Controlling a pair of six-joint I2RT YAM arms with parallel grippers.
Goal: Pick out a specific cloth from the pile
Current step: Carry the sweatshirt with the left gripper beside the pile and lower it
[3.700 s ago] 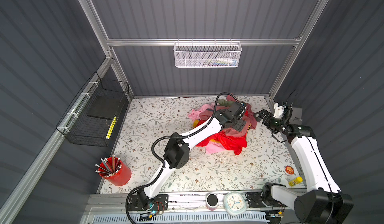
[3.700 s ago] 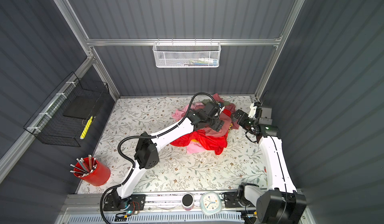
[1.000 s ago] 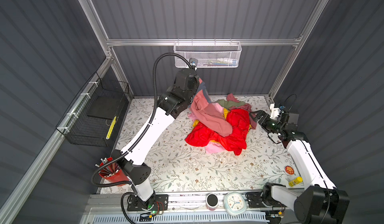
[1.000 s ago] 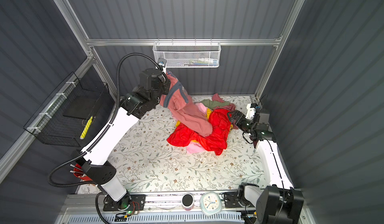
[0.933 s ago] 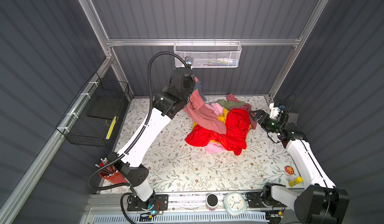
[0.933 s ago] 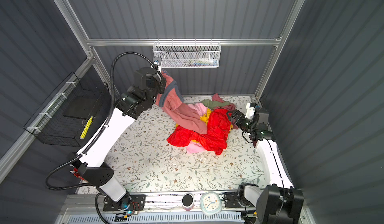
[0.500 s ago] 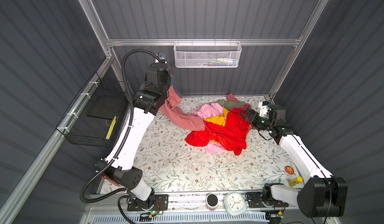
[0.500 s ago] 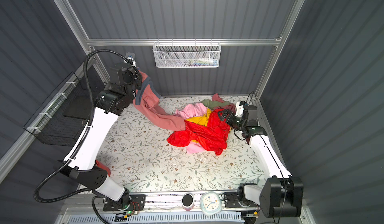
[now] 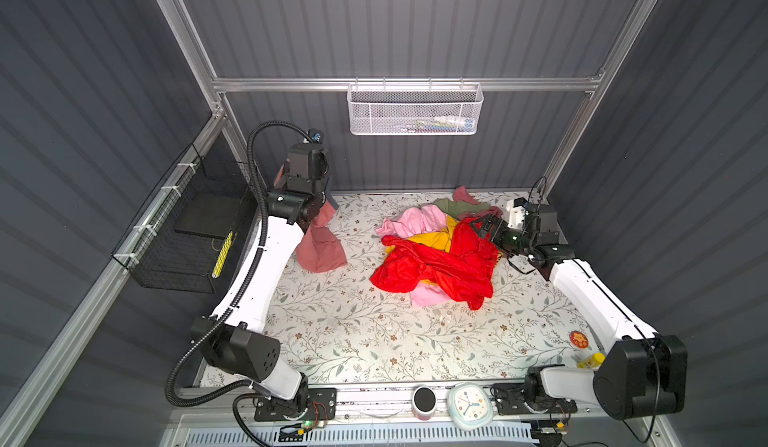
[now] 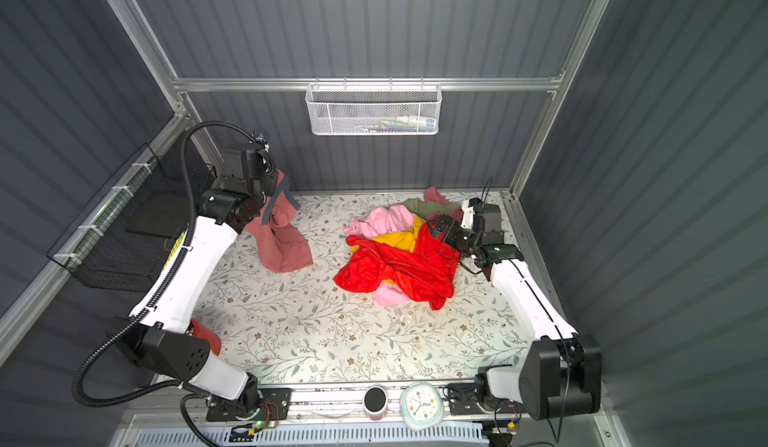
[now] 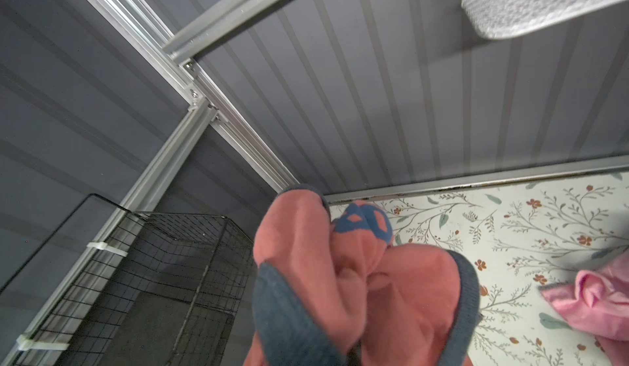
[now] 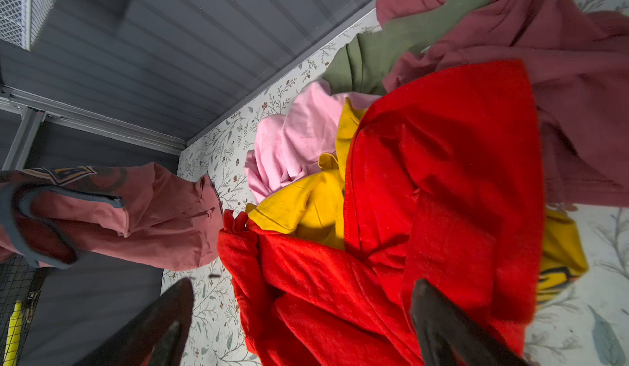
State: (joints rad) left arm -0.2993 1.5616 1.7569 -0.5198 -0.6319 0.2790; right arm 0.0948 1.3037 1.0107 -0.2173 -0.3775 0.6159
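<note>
A bare strip of flowered table (image 10: 316, 324) runs between the hanging cloth (image 10: 286, 237) and the pile (image 10: 399, 258), and the whole front half lies open. The black wire basket (image 9: 183, 241) crowds the left wall, and the white mesh basket (image 9: 415, 108) juts overhead from the back wall. My right pincer (image 9: 482, 225), spread wide, hovers above the pile's red folds. A clock (image 9: 469, 401) stands at the front rail.

No word or number can be read anywhere. The dusty salmon-pink T-shirt with grey-blue trim (image 11: 306, 262) carries blue printed shapes in the left wrist view and a blue-and-yellow print in the right wrist view, both too crumpled to spell out. The pale rounded-square clock (image 9: 469, 403) at the front edge of the floral-patterned table (image 9: 353, 341) shows hands but no legible numerals. The small round orange sticker (image 9: 578, 338) on the table is too small to read.
</note>
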